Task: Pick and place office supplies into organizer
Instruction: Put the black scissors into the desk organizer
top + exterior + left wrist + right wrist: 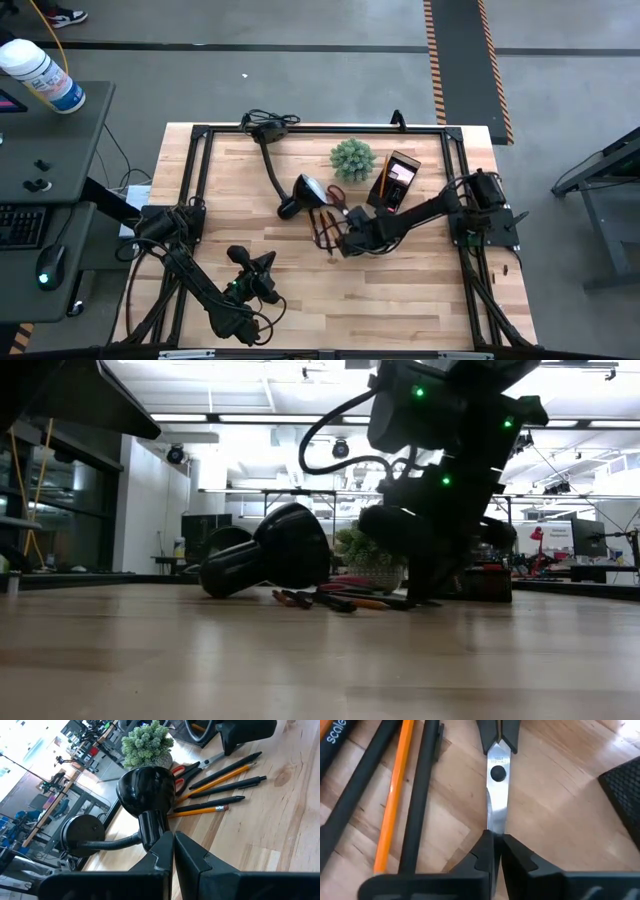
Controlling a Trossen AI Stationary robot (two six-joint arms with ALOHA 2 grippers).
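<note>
Pencils (395, 795) flank scissors (497, 795) pinched at the blade tip by the closed right tool (494, 842).

Right gripper (343, 240) covers the blade tips of the red-handled steel scissors (496, 795) in high view; handles cut off by edge in right wrist view. Black rectangular mesh organizer (624, 782): corner only, rest out of frame. Thin orange and dark pencils/pens (322, 228): too small to count from above.

Scissors (337, 194) between lamp (300, 193) and organizer (397, 180)
</note>
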